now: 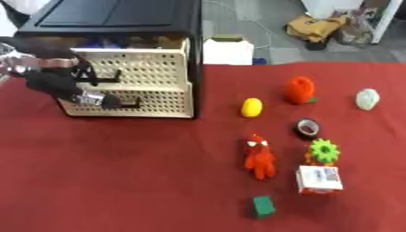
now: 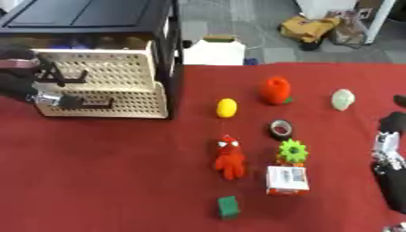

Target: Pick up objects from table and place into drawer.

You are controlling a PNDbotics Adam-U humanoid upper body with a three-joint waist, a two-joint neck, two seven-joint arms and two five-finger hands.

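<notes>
Nearest the camera, the green block (image 1: 263, 206) and the other toys are lying well right of the left hand (image 1: 60, 84), whose fingers are curling at the drawer (image 1: 131, 68) handle, while the right eye view is showing the right hand (image 2: 390, 149) nearer them, finger state indiscernible.
</notes>
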